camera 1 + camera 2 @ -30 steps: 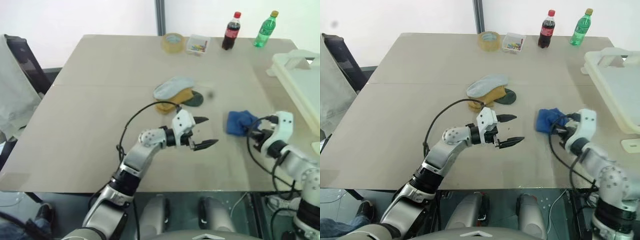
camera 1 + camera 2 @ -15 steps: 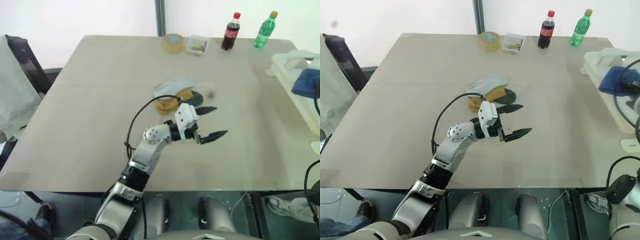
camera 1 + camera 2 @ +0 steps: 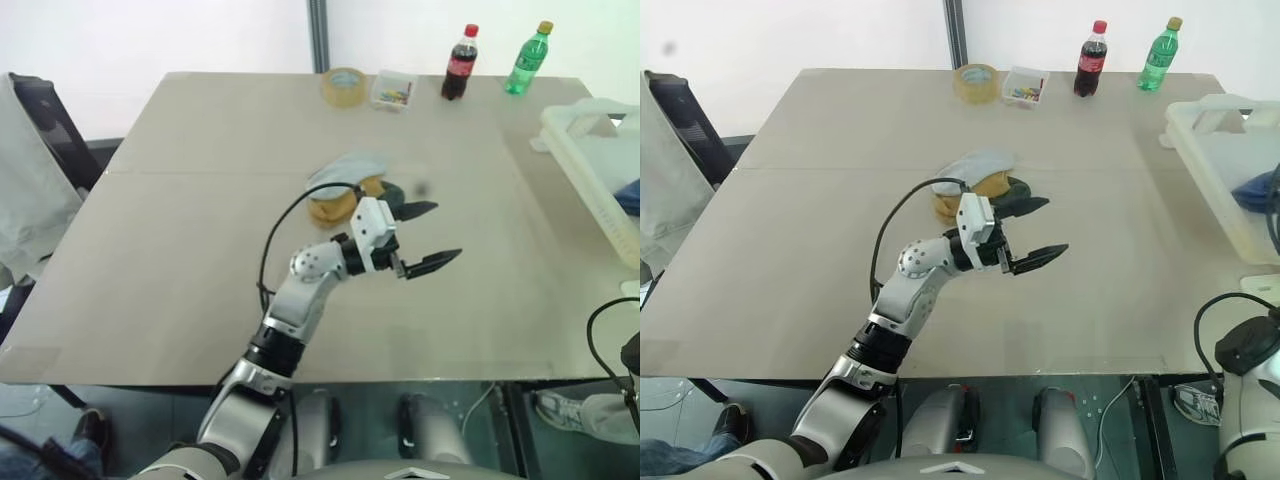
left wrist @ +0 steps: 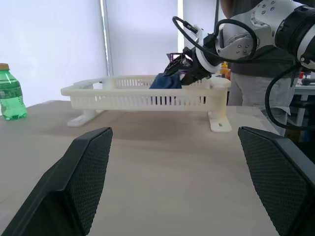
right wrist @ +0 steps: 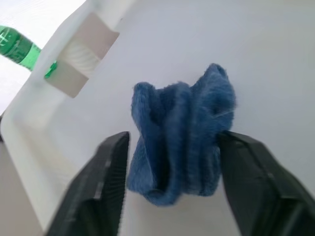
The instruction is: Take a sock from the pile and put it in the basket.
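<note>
One blue sock hangs over the basket, between the right gripper's parted fingers; let it fall clear before withdrawing. Left gripper gapes empty beside the pile.

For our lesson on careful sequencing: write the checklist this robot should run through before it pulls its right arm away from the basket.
1. Blue sock inside the walls of the basket: ok.
2. Right pincer fingers spread apart: ok.
3. Sock fully free of those fingers: cannot tell, since it fills the gap between them.
4. Left pincer open and empty: ok.
5. Socks left in the pile beside the left pincer: ok.
</note>
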Motion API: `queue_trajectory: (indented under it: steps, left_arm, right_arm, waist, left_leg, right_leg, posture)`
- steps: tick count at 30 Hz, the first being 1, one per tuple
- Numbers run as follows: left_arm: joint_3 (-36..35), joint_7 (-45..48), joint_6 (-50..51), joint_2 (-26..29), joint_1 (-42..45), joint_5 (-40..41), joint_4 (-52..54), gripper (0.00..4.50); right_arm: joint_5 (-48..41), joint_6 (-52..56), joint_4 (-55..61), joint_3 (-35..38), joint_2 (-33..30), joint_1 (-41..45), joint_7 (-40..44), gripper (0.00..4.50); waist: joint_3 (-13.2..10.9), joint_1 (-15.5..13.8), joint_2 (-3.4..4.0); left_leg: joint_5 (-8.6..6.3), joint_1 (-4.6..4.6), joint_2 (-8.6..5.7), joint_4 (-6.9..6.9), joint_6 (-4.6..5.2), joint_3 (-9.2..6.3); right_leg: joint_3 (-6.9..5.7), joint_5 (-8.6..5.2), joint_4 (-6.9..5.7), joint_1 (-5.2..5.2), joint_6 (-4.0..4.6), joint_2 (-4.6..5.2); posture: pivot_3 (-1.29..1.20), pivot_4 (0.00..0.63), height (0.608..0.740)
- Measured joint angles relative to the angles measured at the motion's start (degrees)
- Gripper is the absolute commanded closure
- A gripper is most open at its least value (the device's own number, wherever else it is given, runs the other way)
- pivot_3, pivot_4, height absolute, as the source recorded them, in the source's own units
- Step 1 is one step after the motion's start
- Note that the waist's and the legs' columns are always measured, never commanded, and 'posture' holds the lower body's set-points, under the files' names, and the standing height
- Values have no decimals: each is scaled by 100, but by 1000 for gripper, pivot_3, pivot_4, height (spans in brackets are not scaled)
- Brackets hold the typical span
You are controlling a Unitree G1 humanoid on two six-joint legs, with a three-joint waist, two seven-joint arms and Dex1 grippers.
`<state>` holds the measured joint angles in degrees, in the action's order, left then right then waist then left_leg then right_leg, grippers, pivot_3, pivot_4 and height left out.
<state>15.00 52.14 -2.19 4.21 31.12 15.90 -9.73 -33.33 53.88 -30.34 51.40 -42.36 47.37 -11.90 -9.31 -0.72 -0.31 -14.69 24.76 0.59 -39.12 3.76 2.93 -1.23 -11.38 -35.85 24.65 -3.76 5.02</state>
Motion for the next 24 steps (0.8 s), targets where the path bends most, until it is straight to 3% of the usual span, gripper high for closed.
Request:
queue_trajectory:
  steps: [5, 10, 15, 18, 20, 24]
  left_arm:
    - [3, -18, 9, 23, -45, -28, 0, 110]
    - [-141, -224, 187, 260, -68, -103, 2, 110]
    - [-444, -735, 819, 843, -415, -285, 383, 110]
    - [-680, -898, 964, 1584, -1131, -537, 740, 110]
    - [-705, -960, 951, 1758, -1277, -706, 742, 110]
    - [-1185, -1462, 1193, 2098, -2161, -847, 1372, 110]
  right_arm:
    - [296, -51, 271, -382, -58, -261, -78, 1131]
    - [632, -342, 1517, -1001, -70, -930, 195, 1131]
    - [287, -927, 3275, -1487, 301, -1553, 1285, 1131]
    - [-44, -1198, 4180, -1977, 797, -2774, 2322, 1131]
    - [-115, -1237, 4290, -2132, 933, -3039, 2546, 1131]
    - [-244, -1848, 4839, -2801, 1245, -4772, 3912, 1131]
  waist:
    - [1, -2, 2]
    - [6, 25, 20]
    - [10, 156, 18]
    - [11, 136, 19]
    - [9, 122, 23]
    - [8, 28, 23]
  left_leg:
    - [0, 0, 0, 0, 0, -1]
    - [0, -4, 1, 0, 0, 2]
    - [0, -14, 20, -1, -1, -4]
    - [0, -12, 45, 1, -2, -9]
    - [0, -8, 43, 0, -2, -6]
    - [-3, -7, 36, -5, 2, -6]
  right_leg:
    - [0, 0, -1, 0, 0, 0]
    - [6, 1, -3, 1, -2, -2]
    - [6, 3, -8, -5, -5, -19]
    - [-7, 2, -6, -6, -3, -22]
    - [-6, 2, -8, -3, -3, -16]
    - [-11, 2, 3, -12, -3, 2]
  posture:
    - [0, 150, 740]
    - [0, 150, 740]
    - [0, 150, 740]
    - [0, 150, 740]
    - [0, 150, 740]
    - [0, 150, 740]
